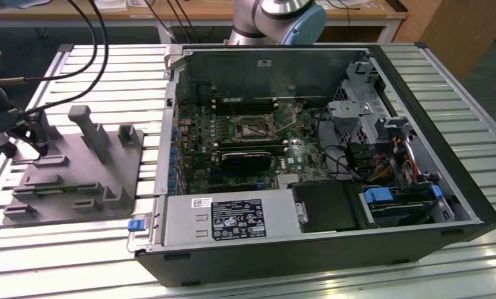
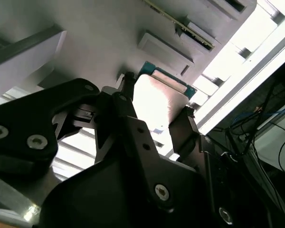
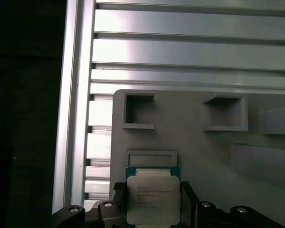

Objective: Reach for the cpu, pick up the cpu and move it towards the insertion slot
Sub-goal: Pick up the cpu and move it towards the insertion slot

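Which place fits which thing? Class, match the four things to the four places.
Things:
1. cpu
2. insertion slot
3. grey fixture
4. power supply

Places:
A. on the slatted table, to the exterior view's left of the computer case
B. along the case's edge nearest the exterior camera
C. between the fingers of the tool
D. on the motherboard

Pairs: 1-C, 2-D, 3-A, 4-B
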`<state>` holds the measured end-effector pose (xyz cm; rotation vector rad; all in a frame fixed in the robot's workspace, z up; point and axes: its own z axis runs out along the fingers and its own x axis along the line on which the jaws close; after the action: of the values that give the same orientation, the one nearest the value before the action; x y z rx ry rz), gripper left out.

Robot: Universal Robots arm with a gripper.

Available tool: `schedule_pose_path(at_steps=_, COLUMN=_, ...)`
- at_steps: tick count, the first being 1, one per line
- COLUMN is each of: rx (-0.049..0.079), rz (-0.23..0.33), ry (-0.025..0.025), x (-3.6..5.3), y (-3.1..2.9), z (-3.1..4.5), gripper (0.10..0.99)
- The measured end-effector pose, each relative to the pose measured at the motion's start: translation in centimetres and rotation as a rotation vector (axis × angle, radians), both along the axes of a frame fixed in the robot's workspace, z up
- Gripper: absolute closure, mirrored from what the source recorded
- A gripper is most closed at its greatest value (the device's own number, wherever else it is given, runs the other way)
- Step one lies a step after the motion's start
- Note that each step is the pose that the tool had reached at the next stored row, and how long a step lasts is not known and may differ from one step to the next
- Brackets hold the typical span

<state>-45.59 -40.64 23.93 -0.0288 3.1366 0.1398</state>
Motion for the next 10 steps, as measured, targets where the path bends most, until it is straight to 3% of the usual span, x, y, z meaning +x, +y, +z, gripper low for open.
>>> schedule_pose_path(at_steps=10, rx=0.0, rz=0.0, ry=-0.0003, x=0.0, y=0.0, z=3.34, gripper=0.545)
